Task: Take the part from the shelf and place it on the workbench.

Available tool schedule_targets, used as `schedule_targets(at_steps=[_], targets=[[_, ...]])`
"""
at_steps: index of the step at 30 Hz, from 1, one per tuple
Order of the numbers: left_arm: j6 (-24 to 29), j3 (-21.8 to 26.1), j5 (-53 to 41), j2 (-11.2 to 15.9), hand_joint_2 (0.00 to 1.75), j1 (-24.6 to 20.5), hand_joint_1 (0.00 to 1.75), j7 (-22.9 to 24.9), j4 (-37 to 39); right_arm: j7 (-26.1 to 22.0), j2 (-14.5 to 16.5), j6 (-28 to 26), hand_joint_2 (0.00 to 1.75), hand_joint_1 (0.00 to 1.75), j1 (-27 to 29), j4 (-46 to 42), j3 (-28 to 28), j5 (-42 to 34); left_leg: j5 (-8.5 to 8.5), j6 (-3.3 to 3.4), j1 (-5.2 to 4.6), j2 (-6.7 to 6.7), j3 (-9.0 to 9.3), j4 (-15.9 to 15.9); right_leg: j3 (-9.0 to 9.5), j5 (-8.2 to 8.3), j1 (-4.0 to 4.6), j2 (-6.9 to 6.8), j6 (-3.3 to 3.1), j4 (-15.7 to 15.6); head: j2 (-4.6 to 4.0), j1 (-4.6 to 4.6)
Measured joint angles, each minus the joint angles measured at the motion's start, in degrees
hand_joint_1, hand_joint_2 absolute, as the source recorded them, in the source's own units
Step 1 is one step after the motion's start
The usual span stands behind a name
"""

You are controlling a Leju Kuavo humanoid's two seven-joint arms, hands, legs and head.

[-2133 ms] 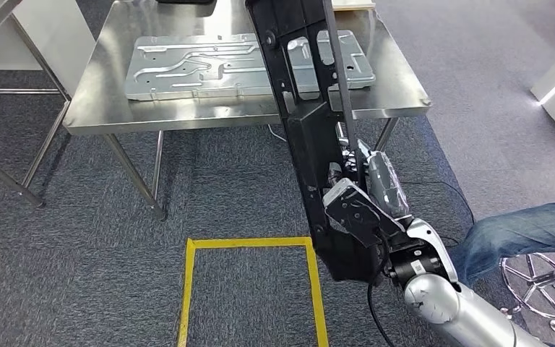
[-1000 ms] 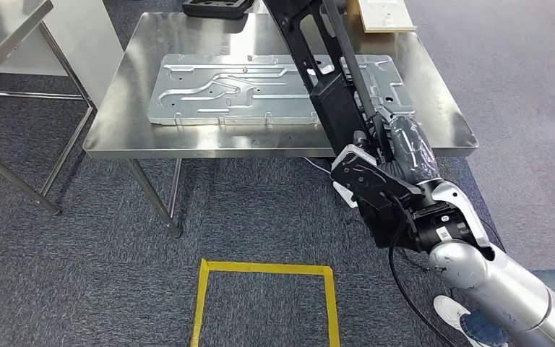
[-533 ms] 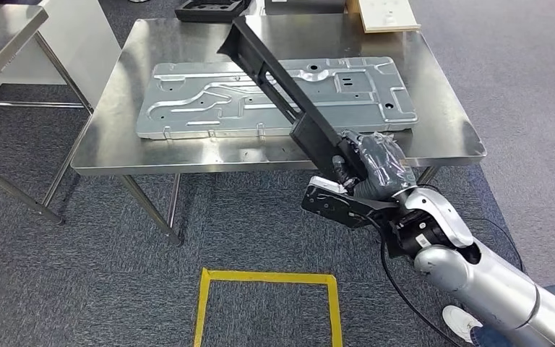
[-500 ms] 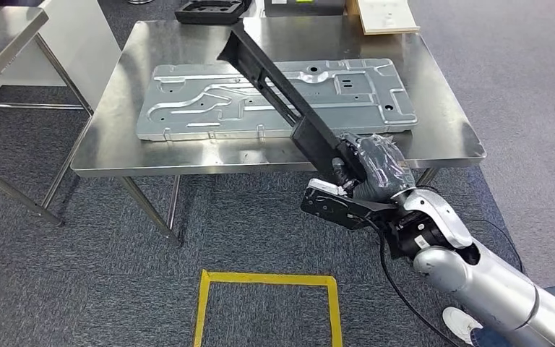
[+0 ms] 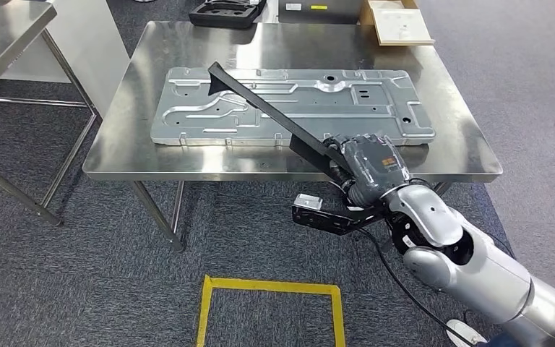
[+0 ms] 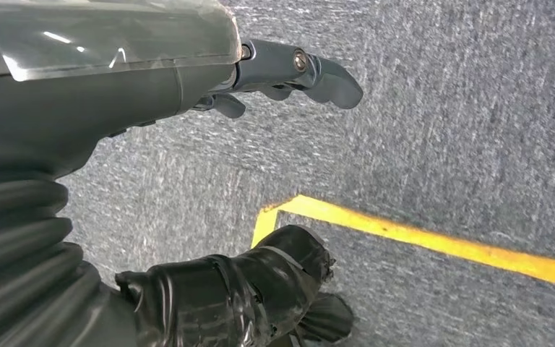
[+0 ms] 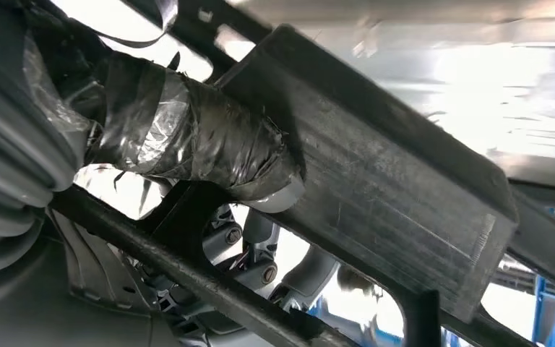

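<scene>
Black part (image 5: 271, 116) (long, slanting away over the workbench (image 5: 470, 148)) gripped by right hand (image 5: 372, 165) fingers; left hand (image 6: 188, 289) holds nothing.

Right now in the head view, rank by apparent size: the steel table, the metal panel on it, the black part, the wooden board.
1. Table
2. Metal panel, lying on it
3. Black part, held by the right hand; long but thin, and foreshortened
4. Wooden board; farthest from the camera and partly cropped, so it may look smaller than it is

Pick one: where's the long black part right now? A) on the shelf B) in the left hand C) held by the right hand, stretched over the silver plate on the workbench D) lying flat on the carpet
C: the right hand grips the black part near its middle, and the part slants out above the silver plate on the workbench.
</scene>
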Motion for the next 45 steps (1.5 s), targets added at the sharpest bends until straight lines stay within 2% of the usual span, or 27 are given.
schedule_targets(at_steps=[1,3,5,8,10,12,13,14,15,17,18,19,21,23,25,27,28,30,32,33,34,36,37,39,40,42,45], targets=[[-0.1,0.0,0.0,0.0,1.75,0.0,0.00,-0.2,0.0,-0.1,-0.1,1.4,1.75,1.75,-0.5,0.1,0.4,2.5,-0.43,-0.10,-0.01,-0.04,0.45,0.1,1.44,2.42,0.05,0.00,-0.27,-4.0,0.00,0.02],[-0.3,0.0,0.0,-0.1,1.75,0.0,0.00,-0.5,0.0,-0.7,-0.4,3.7,1.75,1.75,-2.2,0.1,1.3,6.8,-1.21,-0.53,-0.19,-0.05,1.01,0.2,4.35,4.92,0.40,0.01,-0.95,-10.4,0.00,-0.03],[-0.4,0.0,0.1,-0.2,1.75,-0.1,0.00,-0.7,0.0,-1.5,-0.6,5.5,1.75,1.75,-3.6,0.1,2.2,10.1,-1.67,-1.10,-0.29,0.03,1.29,0.0,5.48,4.52,0.75,0.06,-1.52,-12.4,0.00,-0.12],[-0.5,-0.1,0.1,-0.3,1.75,-0.1,0.00,-0.9,0.0,-2.3,-1.0,6.8,1.75,1.75,-4.8,0.1,3.5,12.2,-2.50,-2.04,-0.30,0.16,1.52,0.4,6.51,3.97,0.32,0.14,-2.28,-13.2,0.00,-0.23],[-0.5,-0.2,0.1,-0.4,1.75,-0.2,0.00,-1.0,0.0,-3.0,-1.1,7.7,1.75,1.75,-5.7,0.1,4.3,13.6,-4.44,-2.63,-0.15,0.22,-1.12,5.5,7.63,3.38,0.03,0.08,-2.84,-13.6,0.00,-0.40],[-0.8,-0.3,0.2,-0.4,1.75,-0.1,0.00,-1.0,0.0,-4.1,-1.1,8.9,1.75,1.75,-6.3,0.1,5.0,15.9,-6.49,-3.02,-0.07,0.24,-6.02,13.3,8.70,2.35,0.03,0.06,-3.14,-13.7,0.00,-0.49],[-1.0,-0.3,0.2,-0.4,1.75,0.1,0.00,-1.1,0.0,-4.7,-1.1,9.3,1.75,1.75,-6.5,0.1,5.5,17.1,-6.31,-3.12,-0.05,0.25,-8.03,15.7,9.39,1.74,0.04,0.10,-3.12,-13.7,0.00,-0.50],[-1.1,-0.3,0.2,-0.4,1.75,0.2,0.00,-1.1,0.0,-5.4,-1.1,9.7,1.75,1.75,-6.6,0.0,5.9,18.0,-4.90,-3.15,-0.04,0.25,-9.09,16.0,10.24,1.07,0.04,0.13,-3.07,-13.7,0.00,-0.49],[-1.2,-0.3,0.2,-0.4,1.75,0.4,0.00,-1.2,0.0,-6.0,-1.1,10.1,1.75,1.75,-6.7,0.0,6.3,18.8,-2.37,-3.09,-0.04,0.25,-9.03,14.1,11.25,0.36,0.04,0.16,-2.97,-13.7,0.00,-0.50],[-1.2,-0.3,0.2,-0.5,1.75,0.6,0.00,-1.5,0.0,-7.3,-1.1,10.5,1.75,1.75,-7.1,-0.3,7.0,20.2,3.12,-2.72,-0.13,0.25,-6.74,6.6,13.07,-1.16,0.09,0.16,-2.65,-13.7,0.00,-0.46],[-1.2,-0.3,0.2,-0.5,1.75,0.6,0.00,-1.6,0.0,-7.7,-1.2,10.7,1.75,1.75,-7.3,-0.4,7.2,20.8,4.22,-2.45,-0.26,0.27,-5.27,3.2,13.62,-1.82,0.16,0.20,-2.36,-13.8,0.00,-0.48],[-1.2,-0.4,0.2,-0.5,1.75,0.6,0.00,-1.7,0.0,-8.1,-1.2,10.8,1.75,1.75,-7.6,-0.6,7.5,21.3,4.28,-2.12,-0.42,0.29,-4.21,1.2,13.99,-2.31,0.21,0.23,-2.03,-14.0,0.00,-0.48],[-1.2,-0.6,0.2,-0.5,1.75,0.4,0.00,-1.9,0.1,-8.5,-1.3,11.0,1.75,1.75,-8.1,-1.0,7.9,22.1,2.71,-1.37,-0.62,0.32,-2.89,-0.4,14.82,-2.50,0.29,0.33,-1.37,-14.0,0.00,-0.51],[-1.2,-0.7,0.2,-0.6,1.75,0.4,0.00,-1.9,0.1,-8.7,-1.4,11.1,1.75,1.75,-8.3,-1.4,8.2,22.8,2.01,-0.60,-0.39,0.28,-1.44,-1.1,14.44,-1.73,0.19,0.29,-0.88,-11.8,0.00,-0.41],[-1.2,-0.8,0.3,-0.7,1.75,0.4,0.00,-1.9,0.1,-8.9,-1.5,11.2,1.75,1.75,-8.4,-1.6,8.4,23.3,1.24,-0.06,-0.17,0.25,0.37,-1.6,10.77,-1.29,0.09,0.24,-0.48,-5.9,0.00,-0.21],[-1.2,-0.8,0.4,-0.7,1.75,0.4,0.00,-1.8,0.1,-9.0,-1.6,11.2,1.75,1.75,-8.4,-1.7,8.5,23.5,0.37,0.20,-0.17,0.22,1.49,-1.8,6.58,-2.41,0.04,0.22,-0.18,-0.4,0.00,-0.12],[-1.2,-0.8,0.5,-0.7,1.75,0.4,0.00,-1.8,0.1,-9.0,-1.6,11.3,1.75,1.75,-8.3,-1.7,8.5,23.5,0.09,0.24,-0.17,0.22,1.80,-1.9,5.38,-3.11,0.01,0.22,-0.09,1.0,0.00,-0.14],[-1.2,-0.8,0.5,-0.7,1.75,0.4,0.00,-1.8,0.1,-9.1,-1.6,11.3,1.75,1.75,-8.2,-1.7,8.6,23.6,-0.17,0.27,-0.17,0.20,2.10,-1.9,4.43,-4.01,-0.02,0.22,0.02,1.8,0.00,-0.12],[-1.1,-0.8,0.6,-0.7,1.75,0.5,0.00,-1.7,0.1,-9.1,-1.8,11.3,1.75,1.75,-8.0,-1.7,9.0,23.7,-1.87,0.16,-0.15,-0.01,4.28,-1.9,2.33,-5.41,-0.11,0.19,0.18,0.1,0.00,-0.06],[-1.1,-0.8,0.6,-0.8,1.75,0.6,0.00,-1.7,0.1,-9.2,-1.9,11.4,1.75,1.75,-7.9,-1.7,9.2,23.8,-3.07,0.02,-0.14,-0.12,5.81,-1.9,1.64,-4.41,-0.16,0.14,0.20,-2.6,0.00,-0.02],[-1.1,-0.8,0.7,-0.8,1.75,0.7,0.00,-1.7,0.1,-9.2,-1.9,11.4,1.75,1.75,-7.8,-1.7,9.5,23.9,-4.40,-0.19,-0.14,-0.23,7.31,-1.9,1.30,-1.25,-0.20,0.02,0.08,-6.3,0.00,0.02],[-1.1,-0.9,0.7,-0.9,1.75,0.6,0.00,-1.7,0.1,-9.2,-2.1,11.5,1.75,1.75,-7.8,-1.7,9.8,23.9,-6.22,-0.79,-0.29,-0.35,8.89,-2.1,2.19,5.68,0.11,-0.12,-0.64,-11.3,0.00,-0.04],[-1.1,-0.9,0.7,-0.9,1.75,0.6,0.00,-1.7,0.1,-9.2,-2.1,11.6,1.75,1.75,-7.7,-1.7,10.0,24.0,-6.70,-1.14,-0.36,-0.38,9.58,-2.2,2.57,7.49,0.23,-0.11,-1.16,-12.3,0.00,-0.09],[-0.9,-0.9,0.7,-0.9,1.75,0.3,0.00,-1.6,0.1,-9.3,-2.3,11.6,1.75,1.75,-7.6,-1.8,10.2,24.2,-6.64,-1.77,-0.40,-0.35,10.30,-1.9,3.56,7.08,0.37,0.12,-2.14,-12.5,0.00,-0.18],[-0.8,-0.9,0.7,-0.9,1.75,0.3,0.00,-1.6,0.1,-9.3,-2.3,11.7,1.75,1.75,-7.6,-1.9,10.2,24.3,-6.20,-2.05,-0.34,-0.30,9.97,-0.6,4.05,6.91,0.26,0.16,-2.65,-12.7,0.00,-0.15],[0.0,-1.0,0.7,-1.0,1.75,0.1,0.00,-1.5,0.1,-9.3,-2.4,11.7,1.75,1.75,-7.6,-2.0,10.2,24.5,-6.37,-2.57,-0.20,-0.12,6.74,4.8,4.98,6.39,0.17,0.22,-3.47,-13.0,0.00,-0.20],[1.4,-1.1,0.7,-1.0,1.75,0.1,0.00,-1.1,0.1,-9.3,-2.7,11.8,1.75,1.75,-6.9,-2.0,10.2,24.8,-10.96,-3.20,-0.14,0.08,-0.34,13.5,5.92,5.30,0.21,0.35,-3.93,-13.1,0.00,-0.20]])
